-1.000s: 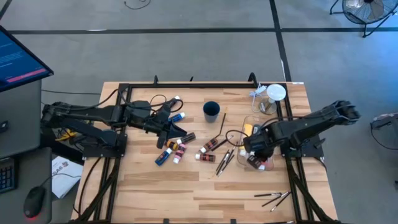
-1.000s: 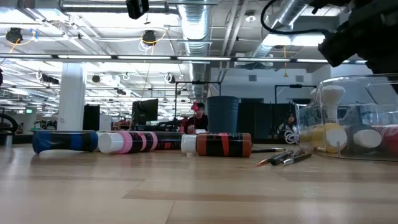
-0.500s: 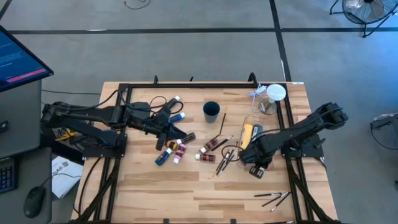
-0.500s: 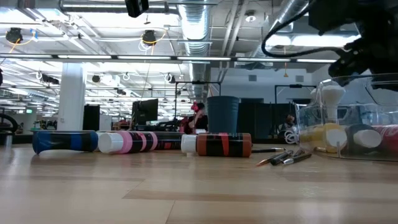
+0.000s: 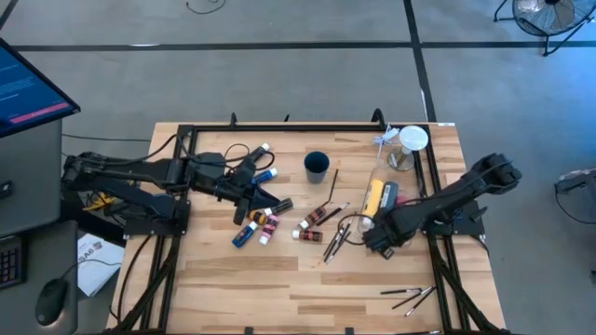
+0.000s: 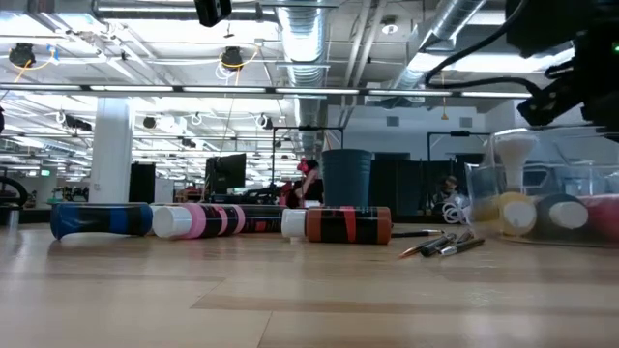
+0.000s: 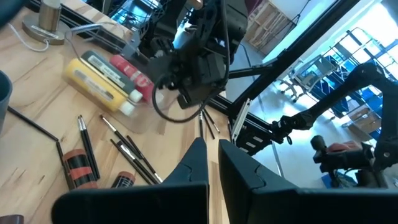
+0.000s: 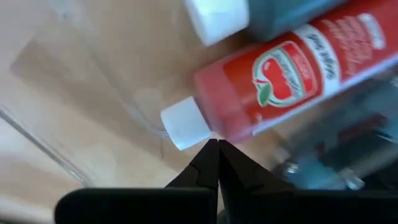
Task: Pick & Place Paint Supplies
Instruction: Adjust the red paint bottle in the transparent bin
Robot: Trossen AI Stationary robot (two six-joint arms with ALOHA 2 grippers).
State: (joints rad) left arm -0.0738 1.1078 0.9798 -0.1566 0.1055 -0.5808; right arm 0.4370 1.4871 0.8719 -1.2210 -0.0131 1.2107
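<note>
A clear box (image 5: 402, 216) at the table's right holds a yellow bottle (image 5: 372, 198), a red bottle (image 8: 280, 74) and a dark one. My right gripper (image 8: 214, 144) is shut and points steeply down at the box's near end (image 5: 380, 242). Loose paint tubes lie on their sides left of centre: blue (image 5: 244, 233), pink (image 5: 269, 223) and brown-red (image 5: 307, 233). Thin brushes (image 5: 335, 237) lie beside them. My left gripper (image 5: 264, 195) hangs shut above those tubes with nothing in it. My right gripper points down with its shut tips at the red bottle's shoulder (image 8: 214, 127), beside the white cap (image 8: 185, 124). I cannot tell whether they touch the bottle or the clear box wall.
A dark cup (image 5: 317, 166) stands at the centre back. A clear jar with a white lid (image 5: 411, 141) stands at the back right. More brushes (image 5: 410, 298) lie near the front right edge. Two tubes (image 5: 264, 173) lie behind my left gripper. A black frame rail (image 5: 279, 127) runs along the far edge.
My right gripper has come down over the clear box and tipped to point more steeply downward, staying shut. Its tips have hardly moved across the table.
</note>
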